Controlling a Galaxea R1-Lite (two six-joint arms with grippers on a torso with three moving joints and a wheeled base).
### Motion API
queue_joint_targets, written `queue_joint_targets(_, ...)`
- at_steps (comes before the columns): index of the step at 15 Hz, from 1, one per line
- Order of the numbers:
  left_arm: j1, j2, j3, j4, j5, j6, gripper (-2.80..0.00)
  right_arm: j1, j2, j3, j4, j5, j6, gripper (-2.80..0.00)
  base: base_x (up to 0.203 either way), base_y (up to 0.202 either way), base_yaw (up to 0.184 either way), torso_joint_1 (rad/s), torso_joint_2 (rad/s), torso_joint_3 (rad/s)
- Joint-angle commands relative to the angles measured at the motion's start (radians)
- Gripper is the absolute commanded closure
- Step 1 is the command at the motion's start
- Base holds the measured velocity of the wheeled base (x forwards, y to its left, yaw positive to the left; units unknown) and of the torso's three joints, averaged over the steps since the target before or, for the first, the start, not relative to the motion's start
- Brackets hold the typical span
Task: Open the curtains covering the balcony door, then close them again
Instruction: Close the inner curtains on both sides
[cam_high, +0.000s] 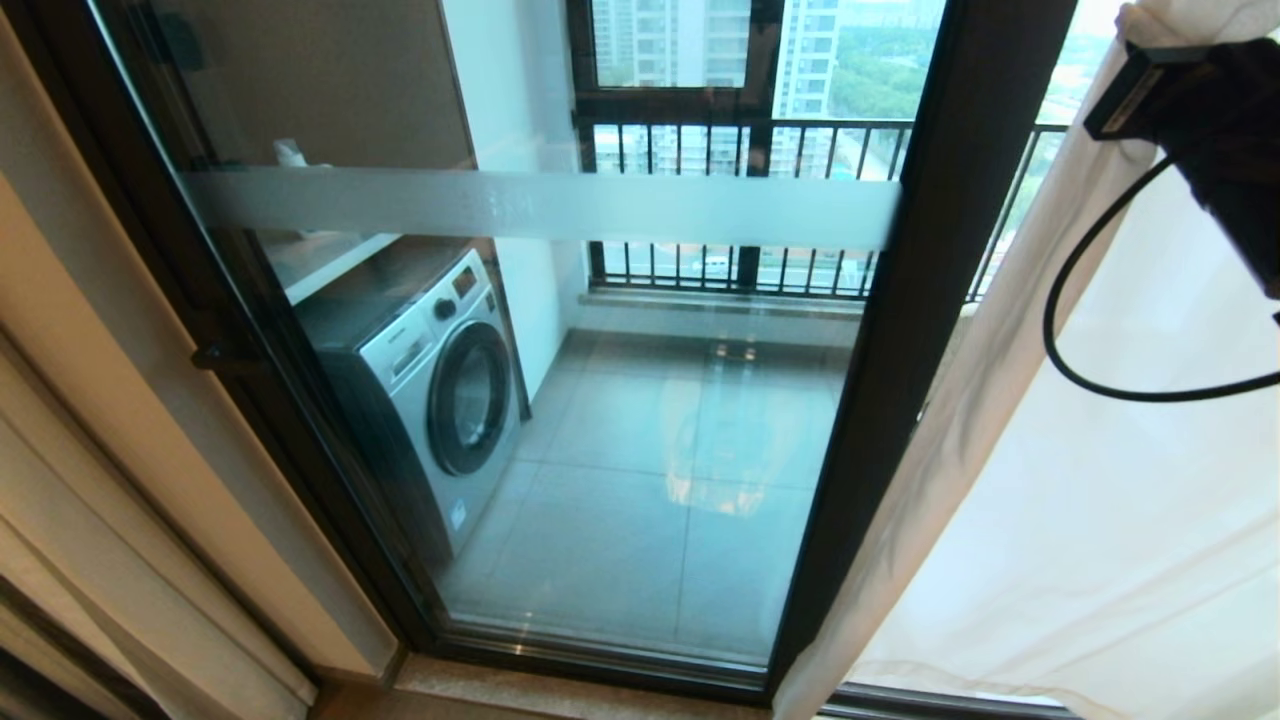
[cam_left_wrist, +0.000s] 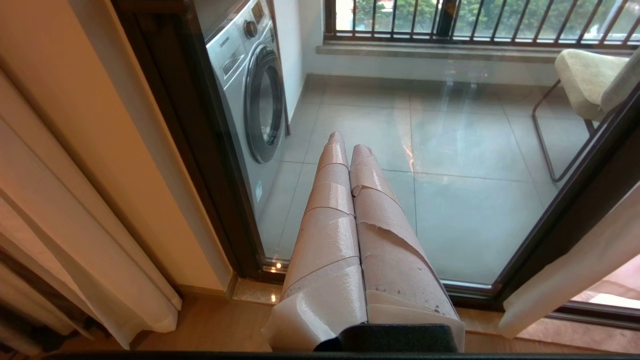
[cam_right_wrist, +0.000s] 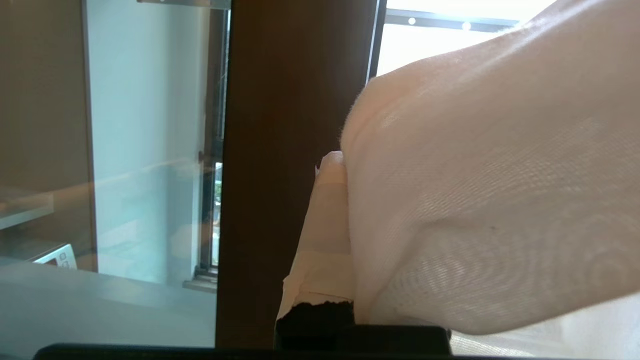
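- Balcony door (cam_high: 560, 400) glass stands exposed beside the washing machine (cam_high: 430, 390).
- Your right gripper (cam_right_wrist: 345, 210) pinches the sheer curtain (cam_high: 1080, 520); a hard pull risks slipping.
- Left gripper (cam_left_wrist: 350, 155) closed, empty.

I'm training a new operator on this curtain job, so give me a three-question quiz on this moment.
1. True or false: the right pincer is shut on the curtain.
2. What appliance stands behind the balcony door?
A. washing machine
B. fridge
C. oven
3. Fill in: the left pincer is ____ and holds nothing.

Key: 1 true; 2 A; 3 shut.
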Motion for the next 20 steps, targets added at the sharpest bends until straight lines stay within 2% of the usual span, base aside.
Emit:
queue_joint_targets(1,0.001,0.0,0.0,0.001,0.0,0.0,0.0,0.02,0.012,-0.033,0.0,-0.001,-0.003,0.0,0.0,0.0,0.0,0.0,0.0,0.0)
queue_joint_targets(12,0.0,0.0,0.0,0.0,0.0,0.0,0.0,0.177,-0.009,-0.045,0.004,-0.002,-0.054,0.0,0.0,0.0,0.0,0.0,0.0,0.0)
queue_joint_targets(16,0.001,0.0,0.0,0.001,0.0,0.0,0.0,0.208,0.01,-0.101,0.01,0.004,-0.064,0.0,0.0,0.0,0.0,0.0,0.0,0.0)
queue_joint_targets(20,0.001,0.0,0.0,0.0,0.0,0.0,0.0,0.311,0.043,-0.149,0.028,0.002,-0.078,0.0,0.0,0.0,0.0,0.0,0.0,0.0)
